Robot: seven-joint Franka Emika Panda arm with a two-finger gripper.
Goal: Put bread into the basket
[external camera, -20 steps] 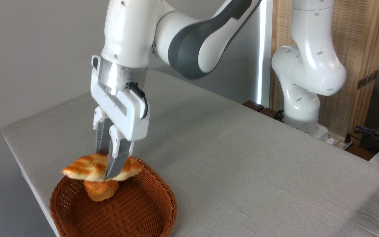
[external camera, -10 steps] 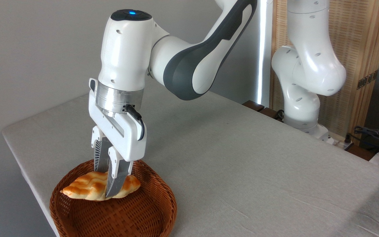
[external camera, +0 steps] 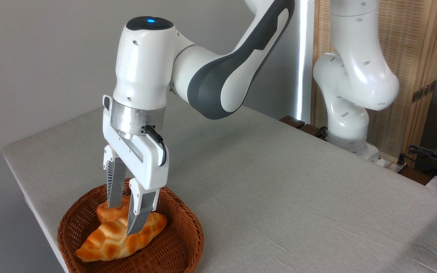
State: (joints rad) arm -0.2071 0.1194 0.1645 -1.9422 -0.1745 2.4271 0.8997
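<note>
Now the gripper [external camera: 125,216], its 2 fingers spread and holding nothing, should lift straight up, clear of the bread [external camera: 121,237] lying in the basket [external camera: 188,242].

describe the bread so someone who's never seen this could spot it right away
At the table's near left corner sits a brown wicker basket. The bread lies inside it, under the gripper. It is the long, braided, golden loaf, not the small round bun behind it.

small orange bun [external camera: 108,212], grey table [external camera: 279,182], wooden panel [external camera: 419,57], cables [external camera: 431,155].
</note>
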